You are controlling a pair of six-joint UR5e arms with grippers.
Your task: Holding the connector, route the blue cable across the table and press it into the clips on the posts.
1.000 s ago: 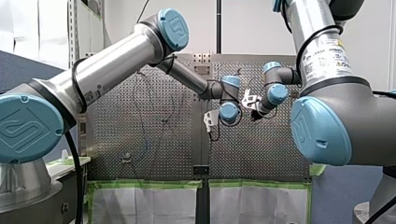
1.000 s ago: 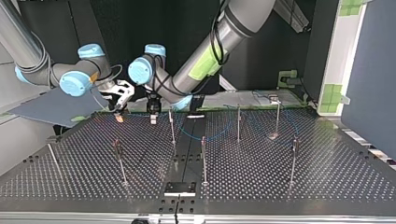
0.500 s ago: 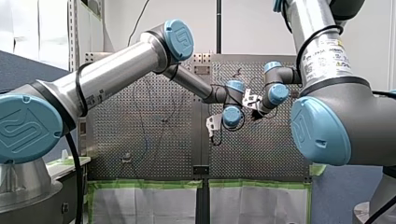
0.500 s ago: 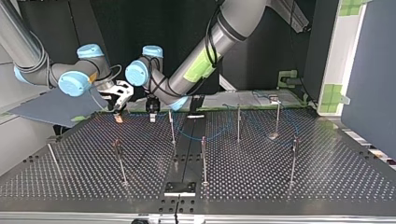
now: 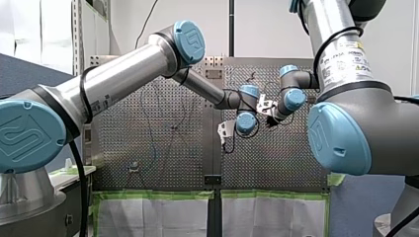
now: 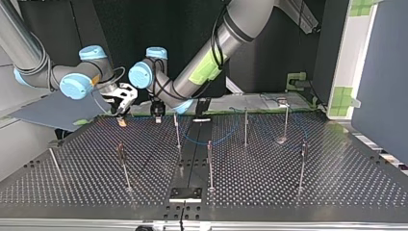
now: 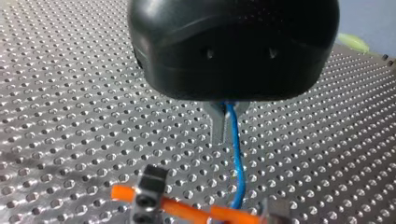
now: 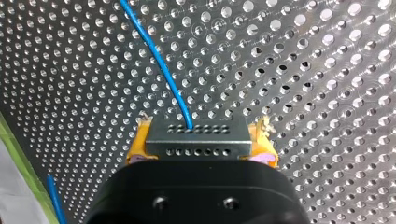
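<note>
- Perforated table w/ thin posts; in top view both arms work at its far edge, toward that view's left corner.
- Right gripper: yellow pads clamped on connector, low over the table. Blue cable runs out of the connector's face.
- Left gripper: metal fingers closed round the cable, away from the connector.
- Change: over the last sec the left arm shifted slightly toward the right gripper. It then stopped, w/ no visible motion in the last half sec. Right arm hasn't shifted.
- Rest of cable lies in a slack arc among the middle posts; can't tell if any clip holds it.
- Meaning, prob.: left grip now sits away from the connector end, ready to guide. Pressing into clips looks barely begun.
</note>
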